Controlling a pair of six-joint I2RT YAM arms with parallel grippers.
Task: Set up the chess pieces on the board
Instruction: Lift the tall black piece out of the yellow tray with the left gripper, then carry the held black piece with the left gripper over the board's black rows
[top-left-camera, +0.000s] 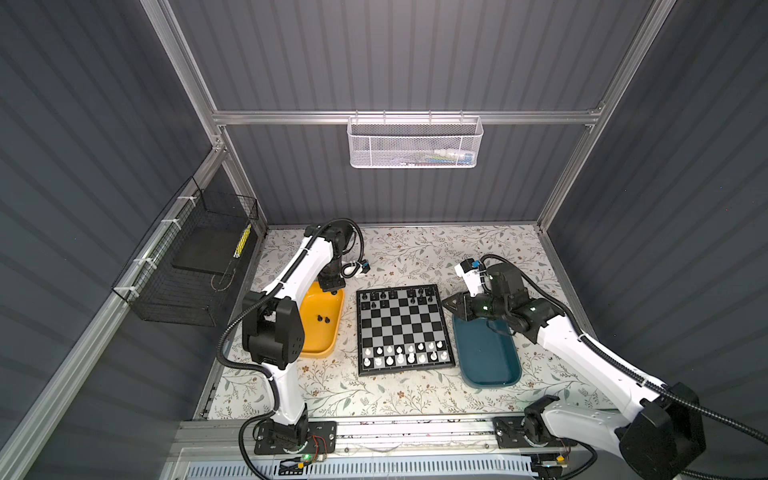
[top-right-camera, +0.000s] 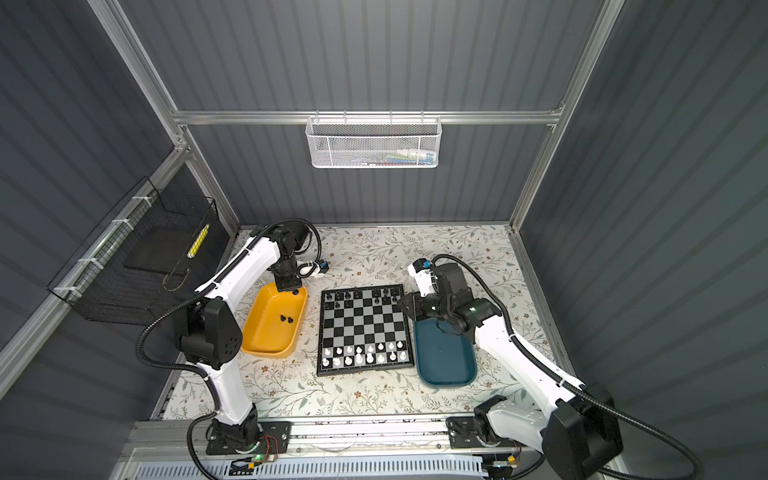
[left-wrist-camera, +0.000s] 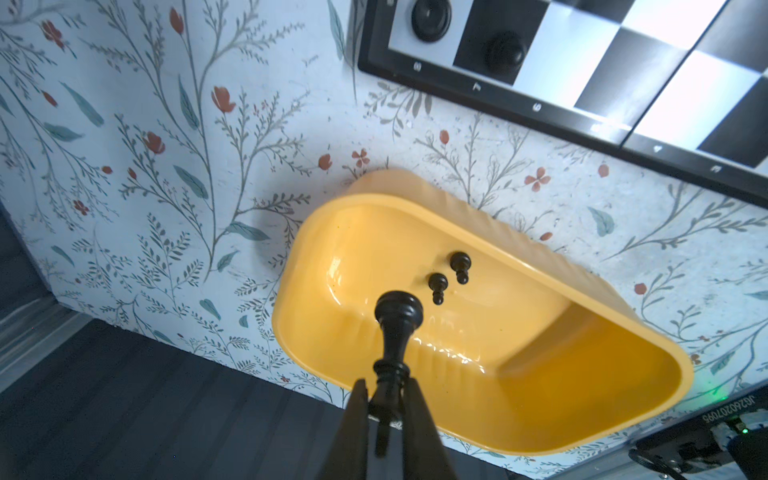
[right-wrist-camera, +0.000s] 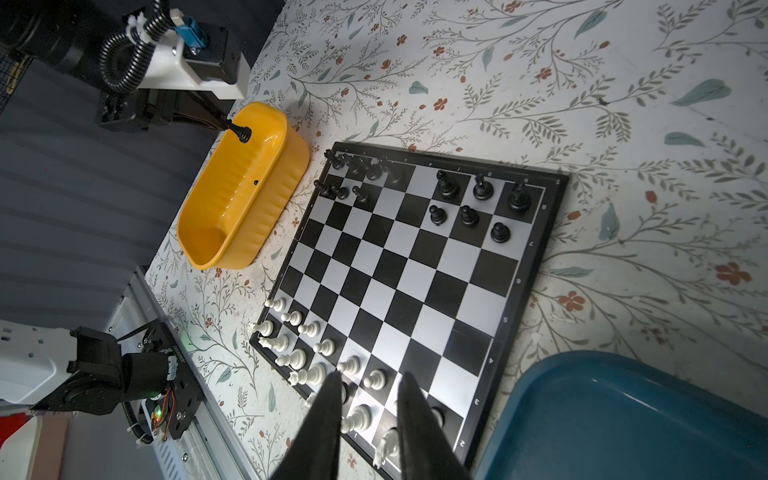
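Note:
The board lies mid-table. Black chess pieces stand on its two far rows, with gaps among them. White chess pieces fill its two near rows. Two more black pieces lie in the yellow tray. My left gripper hangs over that tray's far end, shut on a tall black piece. My right gripper is open and holds nothing, hovering over the teal tray's far end beside the board's right edge.
The teal tray right of the board holds nothing. A white mesh basket hangs on the rear rail. A black wire basket is fixed to the left wall. An aluminium rail with both arm bases runs along the front.

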